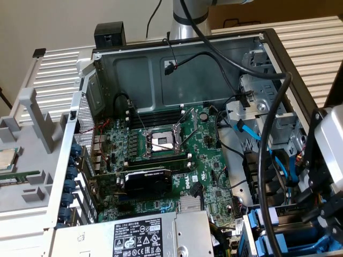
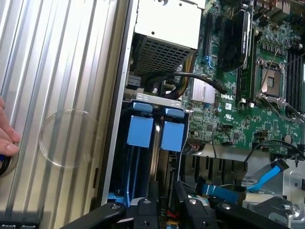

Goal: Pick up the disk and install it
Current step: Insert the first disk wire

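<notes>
In the wrist view my gripper (image 2: 167, 212) hangs over the drive bay at the case's edge. Its black fingers (image 2: 193, 210) are apart above a thin slab standing on edge. That slab carries a bright blue tab and looks like the disk (image 2: 172, 136); its label is hidden. A second blue-framed tray (image 2: 140, 131) stands right beside it in the bay. In the exterior view the gripper (image 1: 316, 193) is low at the exterior view's right, above blue frames (image 1: 289, 243) in the case's corner.
The open computer case (image 1: 91, 101) holds a green motherboard (image 1: 161, 160), a black card (image 1: 147, 182) and a silver power-supply box (image 1: 155, 238). Black cables (image 1: 268, 139) loop over the bay. A hand (image 2: 7, 138) rests on the ribbed panel (image 2: 62, 95) beside the case.
</notes>
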You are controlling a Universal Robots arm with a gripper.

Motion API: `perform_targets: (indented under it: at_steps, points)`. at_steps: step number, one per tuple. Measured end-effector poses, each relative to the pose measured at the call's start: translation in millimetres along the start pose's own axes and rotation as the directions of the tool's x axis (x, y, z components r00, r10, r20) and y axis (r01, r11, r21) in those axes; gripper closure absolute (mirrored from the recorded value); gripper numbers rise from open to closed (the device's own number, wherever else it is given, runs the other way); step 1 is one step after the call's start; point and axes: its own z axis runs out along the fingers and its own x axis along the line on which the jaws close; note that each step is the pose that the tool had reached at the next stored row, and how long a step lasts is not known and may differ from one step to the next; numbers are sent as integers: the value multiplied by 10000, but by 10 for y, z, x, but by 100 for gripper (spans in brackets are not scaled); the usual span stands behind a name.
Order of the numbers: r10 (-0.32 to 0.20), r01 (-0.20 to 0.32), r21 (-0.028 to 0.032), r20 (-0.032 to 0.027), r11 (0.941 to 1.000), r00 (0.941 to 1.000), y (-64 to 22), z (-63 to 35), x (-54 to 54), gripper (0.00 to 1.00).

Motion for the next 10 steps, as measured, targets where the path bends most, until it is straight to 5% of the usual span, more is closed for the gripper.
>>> perform_targets:
  at_steps: [7, 10]
  points:
    - [-1, 1, 0, 4, 10000, 10000, 6, 1, -1, 73]
    - [-1, 1, 0, 5, 10000, 10000, 6, 1, -1, 82]
